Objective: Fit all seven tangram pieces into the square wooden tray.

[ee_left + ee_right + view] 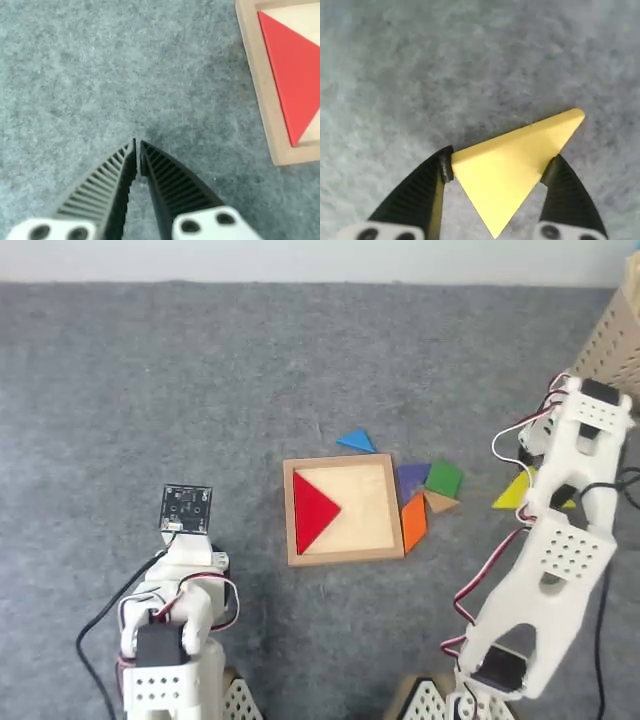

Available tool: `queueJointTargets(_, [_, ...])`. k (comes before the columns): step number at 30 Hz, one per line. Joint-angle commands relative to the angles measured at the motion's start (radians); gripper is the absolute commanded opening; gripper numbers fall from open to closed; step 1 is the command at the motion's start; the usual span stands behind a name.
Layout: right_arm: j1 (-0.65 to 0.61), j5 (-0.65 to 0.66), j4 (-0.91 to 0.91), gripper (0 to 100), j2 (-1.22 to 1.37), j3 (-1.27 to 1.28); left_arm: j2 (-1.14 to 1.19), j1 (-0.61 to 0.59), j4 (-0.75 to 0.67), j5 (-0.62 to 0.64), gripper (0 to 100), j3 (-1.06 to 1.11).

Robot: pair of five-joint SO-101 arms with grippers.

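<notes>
One red triangle piece (314, 508) lies in square wooden tray (340, 461) on grey carpet (200, 390). Right fingers (420, 195) clamped on yellow triangle piece (512, 160). Left fingers (107, 180) together, empty.

Bright, even, diffuse lighting in all views.
Thin dark shadow hugs yellow triangle (511, 167) far edge; source probably overhead.

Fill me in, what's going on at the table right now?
The right gripper grips the yellow triangle, off to the right of the wooden tray. The left gripper sits shut over bare carpet on the tray's other side. Only the red triangle lies in the tray; five other pieces lie outside it.
</notes>
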Motion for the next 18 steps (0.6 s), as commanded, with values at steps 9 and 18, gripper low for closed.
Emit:
queueJointTargets(9, [-0.191, 0.420, 0.071, 10.1, -0.084, -0.034, -0.018, 0.005, 0.006, -0.002, 2, -0.010])
queueJointTargets(18, [-0.292, 0.563, 0.162, 9.1, -0.194, -0.018, -0.018, 0.005, 0.006, -0.002, 2, -0.010])
